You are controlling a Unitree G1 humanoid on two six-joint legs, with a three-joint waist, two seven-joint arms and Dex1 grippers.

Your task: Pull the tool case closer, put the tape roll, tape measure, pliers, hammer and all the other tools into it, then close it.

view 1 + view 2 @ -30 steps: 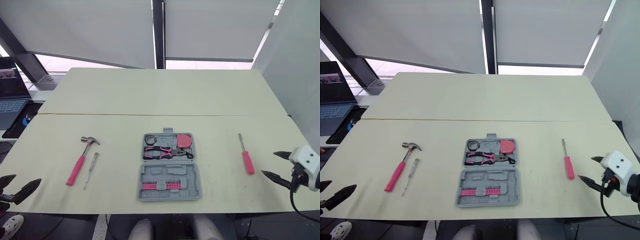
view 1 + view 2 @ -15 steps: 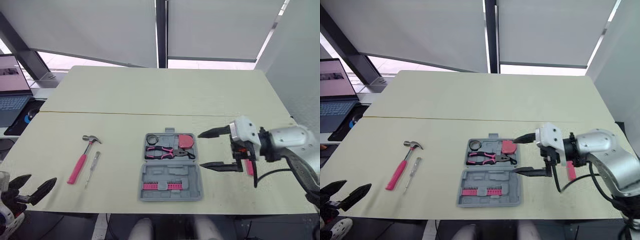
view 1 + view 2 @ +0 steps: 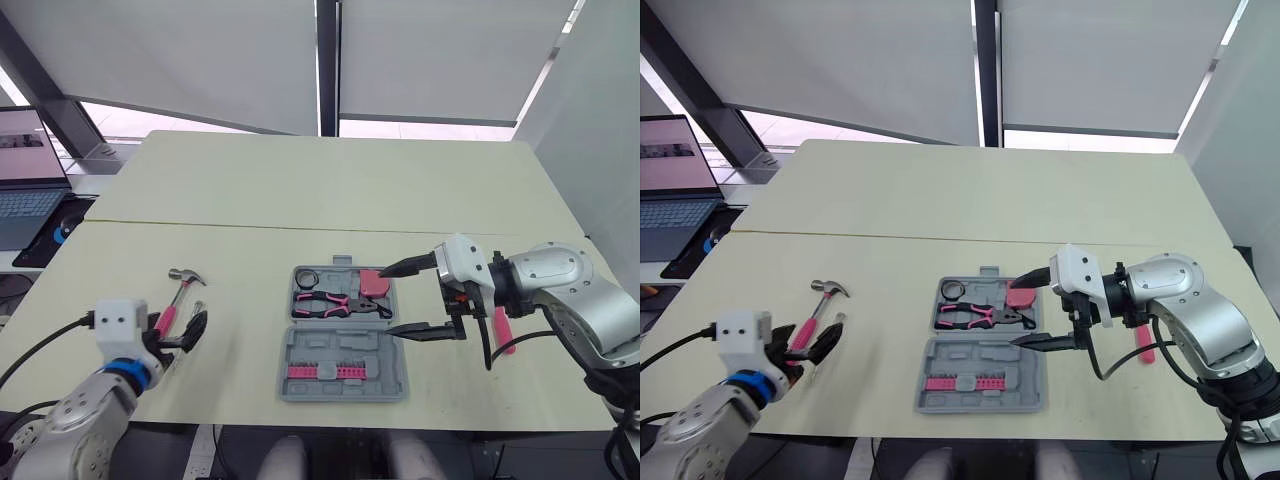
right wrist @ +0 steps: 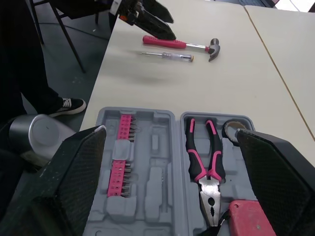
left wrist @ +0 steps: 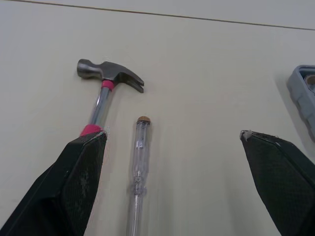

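Loading tools now: your left gripper [image 5: 172, 135] hovers fingers-apart over hammer [image 5: 101, 93] and test pen [image 5: 140, 157], right gripper [image 3: 390, 300] likewise at the tool case [image 3: 392, 362], so lower left and pinch.

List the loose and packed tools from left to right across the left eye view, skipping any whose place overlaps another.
hammer → tape roll → tape measure → pink screwdriver

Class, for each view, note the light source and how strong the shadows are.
Left eye view: daylight glares white below the blinds; table evenly lit. Left wrist view: hammer casts barely any shadow. Right wrist view: tool case softly lit, floor beside it dark.
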